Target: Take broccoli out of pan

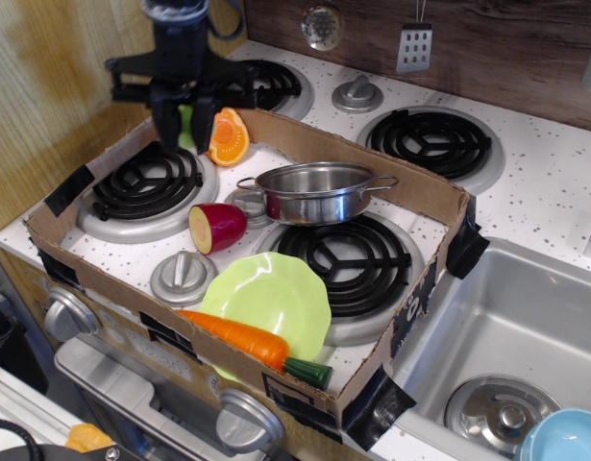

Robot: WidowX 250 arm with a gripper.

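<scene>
Hanging above the front-left burner, the claw (184, 123) has its two dark fingers closed around the broccoli (187, 126), a pale green lump seen between them. The broccoli is in the air, well apart from the pan (314, 192), which stands near the middle of the stove, inside the cardboard box (410, 197).

Burner (146, 182) below the gripper (184, 130) is bare; box wall (103, 163) left, orange half (228, 136) right, pan (316, 190) well apart.

arm: blk, silver band | tool (184, 127): blk, crossbar, 2 dark fingers
</scene>
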